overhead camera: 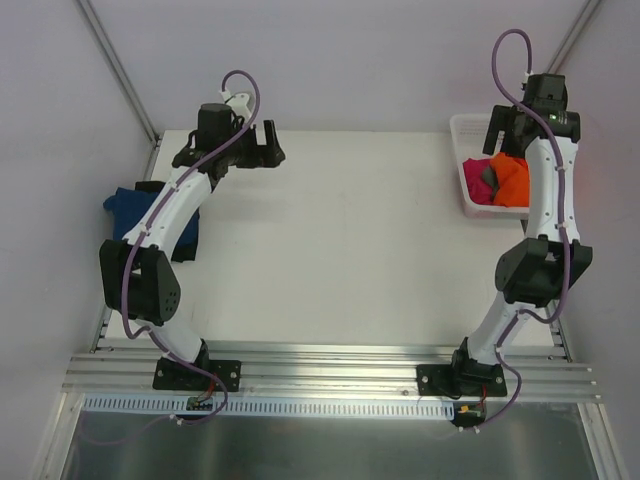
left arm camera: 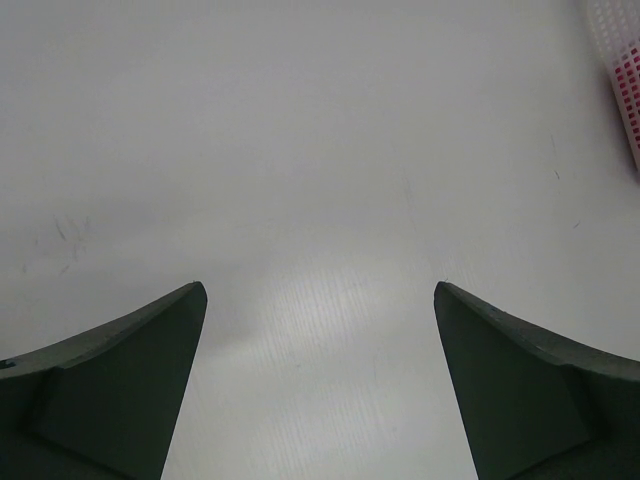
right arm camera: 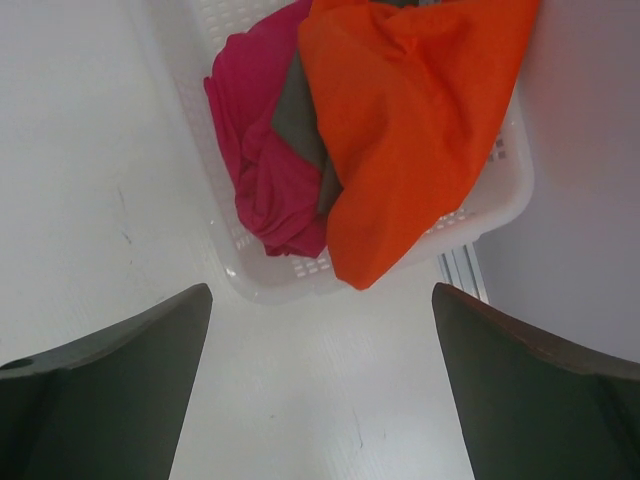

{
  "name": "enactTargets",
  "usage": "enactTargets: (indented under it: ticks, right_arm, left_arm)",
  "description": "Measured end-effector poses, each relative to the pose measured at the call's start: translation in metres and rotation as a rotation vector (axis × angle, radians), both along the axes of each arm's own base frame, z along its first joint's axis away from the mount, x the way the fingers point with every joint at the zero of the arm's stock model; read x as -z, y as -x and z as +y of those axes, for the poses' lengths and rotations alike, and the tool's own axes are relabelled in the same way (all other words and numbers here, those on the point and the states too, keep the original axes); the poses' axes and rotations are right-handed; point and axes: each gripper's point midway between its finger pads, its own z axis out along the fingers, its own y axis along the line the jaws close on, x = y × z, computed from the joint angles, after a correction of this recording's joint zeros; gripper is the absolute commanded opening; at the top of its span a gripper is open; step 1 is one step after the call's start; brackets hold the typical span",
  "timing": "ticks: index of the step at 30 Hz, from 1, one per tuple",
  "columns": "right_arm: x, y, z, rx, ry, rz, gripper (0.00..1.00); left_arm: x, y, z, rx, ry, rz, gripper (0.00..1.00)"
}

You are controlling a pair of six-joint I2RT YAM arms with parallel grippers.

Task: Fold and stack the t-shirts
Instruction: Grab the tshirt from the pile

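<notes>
The dark blue t-shirt [overhead camera: 122, 208] and black t-shirt [overhead camera: 186, 246] are judged done at the counter's [overhead camera: 340, 250] left edge, the orange t-shirt [right arm camera: 410, 120], magenta t-shirt [right arm camera: 265, 175] and grey t-shirt [right arm camera: 295, 112] are left crumpled in the basket [right arm camera: 500, 205], and the left gripper [left arm camera: 320, 290] and right gripper [right arm camera: 320, 290] are held spread, empty.

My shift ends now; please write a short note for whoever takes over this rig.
Left gripper: open, empty, over the table.
Right gripper: open, empty, above the basket.
Orange t-shirt, magenta t-shirt and grey t-shirt lie crumpled in the basket. Dark blue t-shirt lies at the table's left edge, partly under the left arm; whether it is folded, I cannot tell.
Left: fold and stack the three from the basket.
</notes>
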Motion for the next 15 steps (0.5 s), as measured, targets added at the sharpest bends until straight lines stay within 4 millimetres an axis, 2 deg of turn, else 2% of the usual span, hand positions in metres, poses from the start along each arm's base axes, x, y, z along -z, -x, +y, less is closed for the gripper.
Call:
enactTargets:
  ticks: [4,9,12,15]
  right_arm:
    - [0.001,-0.017,-0.012,0.02,0.052,-0.017,0.99]
    - [0.008,-0.031,-0.029,0.02,0.143,-0.005,0.99]
    - [0.024,-0.044,-0.04,-0.003,0.201,-0.003,0.93]
    - [0.049,-0.05,-0.05,-0.012,0.247,0.033,0.93]
  left_arm:
    - [-0.006,-0.009,-0.003,0.005,0.002,-0.02,0.99]
    - [0.003,-0.009,-0.007,0.06,-0.026,-0.021,0.99]
    - [0.01,-0.008,-0.004,0.106,-0.091,-0.044,0.99]
    - [0.018,-0.008,0.0,0.123,-0.143,-0.047,0.99]
